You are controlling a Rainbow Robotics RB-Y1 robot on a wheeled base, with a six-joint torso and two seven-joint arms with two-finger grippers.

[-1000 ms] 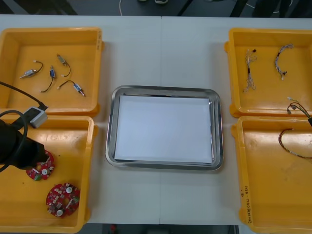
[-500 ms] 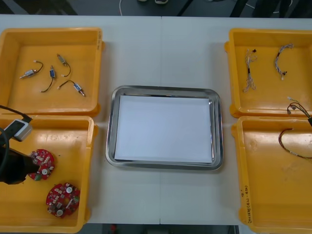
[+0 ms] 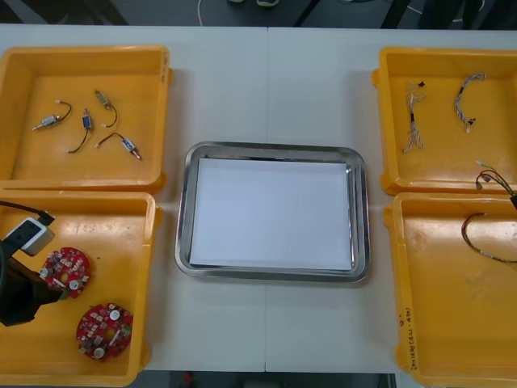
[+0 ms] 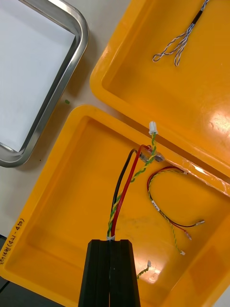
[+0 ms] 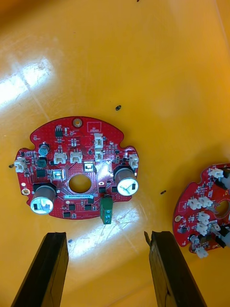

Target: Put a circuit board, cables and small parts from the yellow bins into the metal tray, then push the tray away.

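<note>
Front view: left gripper (image 3: 47,284) hangs low at the table's left edge over the near-left yellow bin (image 3: 150,267), right by a circuit board (image 3: 66,271); a second board (image 3: 103,330) lies near it in the same bin. The metal tray (image 3: 184,212) sits mid-table, white inside. Right wrist view: right gripper (image 4: 111,240) has its fingers pressed together over the near-right yellow bin (image 4: 57,192), apparently pinching a red, black and yellow cable (image 4: 125,187) that runs out from its tips. Left wrist view: fingers spread wide, gripping nothing, with the circuit board flat on the bin floor just beyond the tips.
</note>
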